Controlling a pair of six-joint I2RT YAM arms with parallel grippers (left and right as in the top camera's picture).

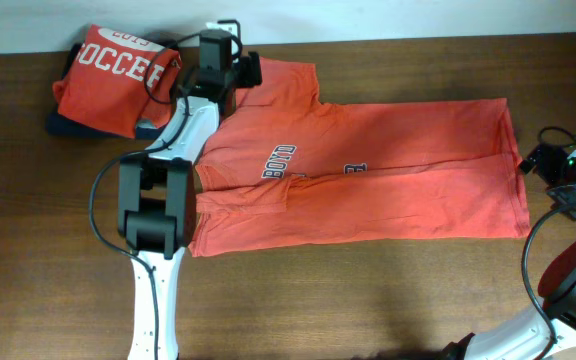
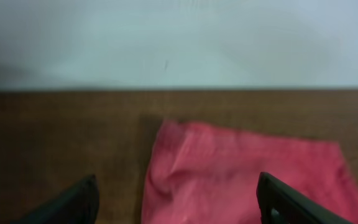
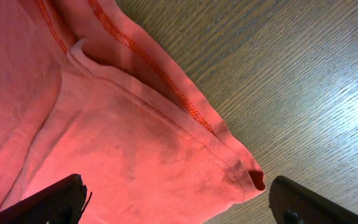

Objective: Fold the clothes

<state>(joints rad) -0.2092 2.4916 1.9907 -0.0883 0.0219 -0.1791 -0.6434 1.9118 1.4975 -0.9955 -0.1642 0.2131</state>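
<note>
The left arm (image 1: 186,128) hides part of the T-shirt (image 1: 398,170); lettering (image 1: 278,160) partly unreadable.

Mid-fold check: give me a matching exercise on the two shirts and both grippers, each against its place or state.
1 spread T-shirt
2 folded T-shirt
3 left gripper
4 right gripper

A open, over a hem corner
B far left of the table, lettering up
C open, over a sleeve near the far edge
D flat across the middle of the table

Pairs: 1-D, 2-B, 3-C, 4-A
</note>
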